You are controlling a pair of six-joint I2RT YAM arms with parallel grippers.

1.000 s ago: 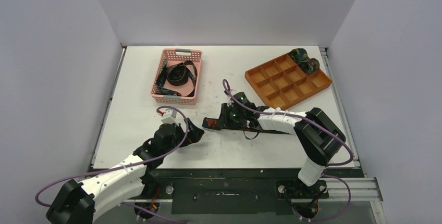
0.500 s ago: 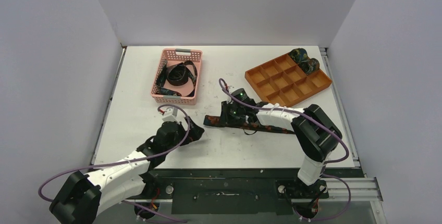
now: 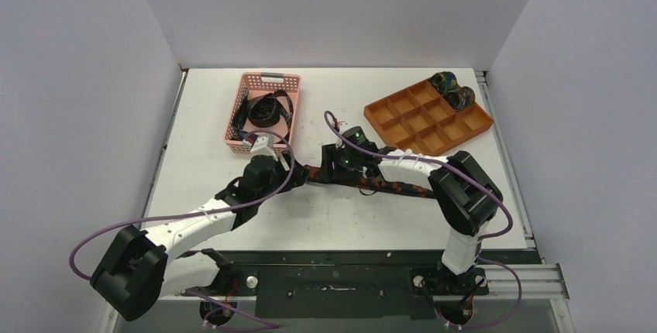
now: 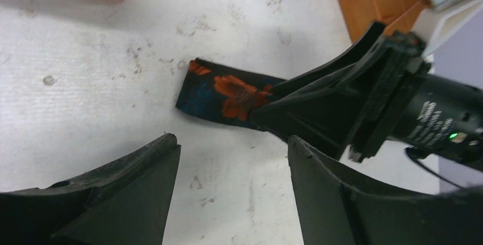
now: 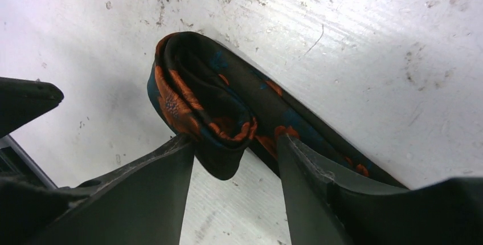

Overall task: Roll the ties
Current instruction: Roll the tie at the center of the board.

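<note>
Looks like the roll's first turn: the tie (image 5: 193,85), end doubled, lies near the basket (image 3: 236,141), between the parted jaws of my right gripper (image 5: 234,138). My left gripper (image 4: 232,142) hangs spread beside it. Next: pinch, then turn.

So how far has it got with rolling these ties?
Done: two rolled ties sit in the far corner of the tray. In hand: one tie lies on the table, its end folded over inside the open right gripper, the left gripper open close by. Left: rolling that one, plus the loose ties in the basket.
</note>
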